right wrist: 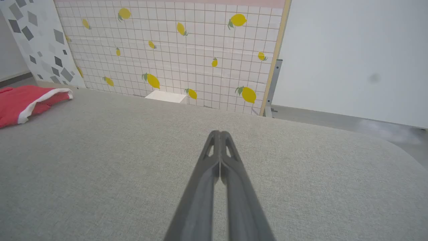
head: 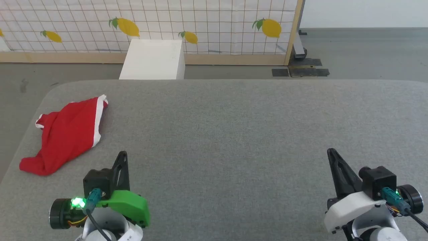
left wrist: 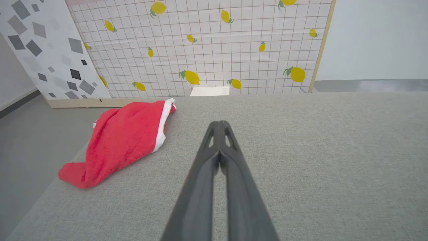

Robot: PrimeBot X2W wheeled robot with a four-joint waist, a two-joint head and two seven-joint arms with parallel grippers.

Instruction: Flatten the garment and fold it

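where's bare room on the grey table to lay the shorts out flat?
Bare: the middle and right of the table, from the white-trimmed edge of the shorts to the right rim, including the stretch between the shut left pincer and shut right pincer. Crowded: the left edge alone, where the shorts lie bunched near the rim.

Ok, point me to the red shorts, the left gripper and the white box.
red shorts (head: 67, 134), head view, middle of the cloth.
left gripper (left wrist: 219, 125), left wrist view, shut fingertips.
white box (head: 152, 59), head view, its broad face.

Bright, even, nearly shadowless light; sharp focus, wrist views perhaps slightly bowed toward the edges.
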